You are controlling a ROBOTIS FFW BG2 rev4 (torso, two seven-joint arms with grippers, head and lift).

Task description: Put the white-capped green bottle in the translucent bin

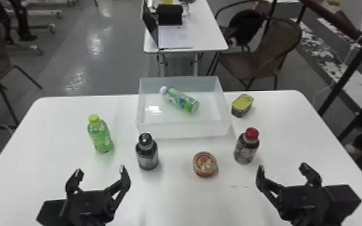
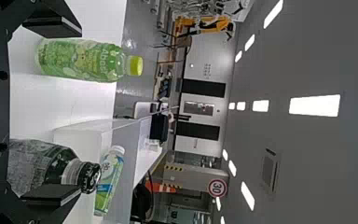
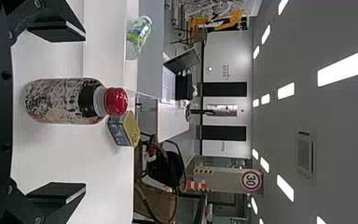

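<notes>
The left gripper (image 1: pixel 100 170) stands over the near left of the bench (image 1: pixel 174 207), fingers spread with nothing pinched between them; the right gripper (image 1: pixel 282 167) waits over the near right, likewise spread and holding nothing. Taking twelve o'clock as straight away from the robot, the green bottle (image 1: pixel 179 100) lies between one and two o'clock from the left gripper and between ten and eleven from the right, well apart from both. The left is a little the nearer. On the left gripper's side, the black-capped bottle (image 1: pixel 147 153) stands upright at about two o'clock, and the yellow-capped one (image 1: pixel 100 136) at twelve. From the right gripper, the red-capped bottle (image 1: pixel 246 148) stands between ten and eleven, roughly in line with the green bottle. Beyond these is the bin (image 1: pixel 185 129), and the green bottle is on its side inside, its long axis slanting across the floor: white cap (image 1: pixel 163 90) towards ten o'clock, base towards four. It lies wholly within the walls, so the placing looks finished, and the coming move calls for no reach, only for drawing the arms back. Should the left one swing towards two o'clock, it could knock the black-capped bottle over.
</notes>
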